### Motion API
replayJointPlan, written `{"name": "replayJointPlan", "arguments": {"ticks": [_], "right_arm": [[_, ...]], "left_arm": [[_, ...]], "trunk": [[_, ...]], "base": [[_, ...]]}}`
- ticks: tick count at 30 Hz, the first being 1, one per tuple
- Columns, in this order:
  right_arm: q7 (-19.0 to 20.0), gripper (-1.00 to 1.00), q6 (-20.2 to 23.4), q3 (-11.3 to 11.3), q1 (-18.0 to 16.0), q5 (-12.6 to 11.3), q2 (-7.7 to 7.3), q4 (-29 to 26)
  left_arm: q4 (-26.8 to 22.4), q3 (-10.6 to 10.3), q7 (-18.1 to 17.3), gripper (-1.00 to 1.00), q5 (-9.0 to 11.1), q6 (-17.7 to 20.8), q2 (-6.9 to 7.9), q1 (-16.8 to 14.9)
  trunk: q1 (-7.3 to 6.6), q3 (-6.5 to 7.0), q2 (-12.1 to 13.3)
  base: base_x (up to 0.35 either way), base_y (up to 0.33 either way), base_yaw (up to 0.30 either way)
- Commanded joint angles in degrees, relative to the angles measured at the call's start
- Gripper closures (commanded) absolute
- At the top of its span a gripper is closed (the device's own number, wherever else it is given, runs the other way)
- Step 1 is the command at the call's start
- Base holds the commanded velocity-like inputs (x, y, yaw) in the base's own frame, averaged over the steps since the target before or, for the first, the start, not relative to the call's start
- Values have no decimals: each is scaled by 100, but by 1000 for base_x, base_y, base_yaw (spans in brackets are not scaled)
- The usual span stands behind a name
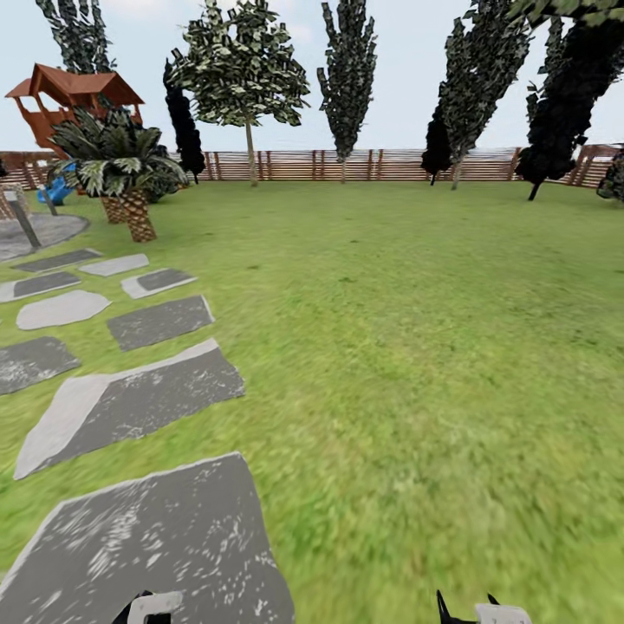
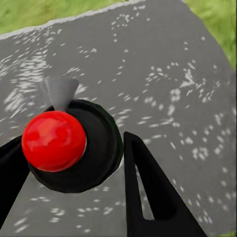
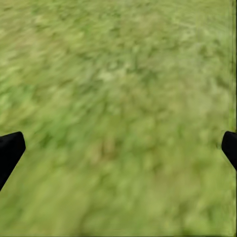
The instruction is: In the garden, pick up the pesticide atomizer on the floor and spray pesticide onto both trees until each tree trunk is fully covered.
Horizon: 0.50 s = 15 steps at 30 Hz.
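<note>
Fenced lawn [image 1: 407, 347], grey pavers [image 1: 147, 537] near left. Left gripper [image 2: 74, 163] clamps atomizer [image 2: 69, 143]; right gripper [image 3: 118, 148] spread over grass.

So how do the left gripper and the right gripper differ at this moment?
The left gripper has a red-topped, dark atomizer between its fingers; nothing sits between the right gripper's fingers. The left gripper hangs over a grey paving stone, the right gripper over grass. The left fingers stand close around the atomizer, while the right fingers are spread wide, at the picture's edges. Both have black fingers.
</note>
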Motion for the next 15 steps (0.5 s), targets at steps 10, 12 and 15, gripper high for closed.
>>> {"name": "replayJointPlan", "arguments": {"ticks": [10, 12, 15], "right_arm": [[9, -100, -19, -27, -6, 47, 4, 8], [9, -100, -19, -27, -6, 47, 4, 7], [3, -100, -19, -27, -6, 47, 4, 6]], "left_arm": [[-1, 8, 15, 100, 4, -17, 1, -1], [-1, 9, 17, 100, 3, -17, 1, -1], [-1, 10, 18, 100, 8, -17, 1, -1]], "trunk": [[0, -5, -2], [0, -5, -2], [0, -5, -2]], "base": [[120, -245, -300], [120, -245, -300], [120, -245, -300]]}}
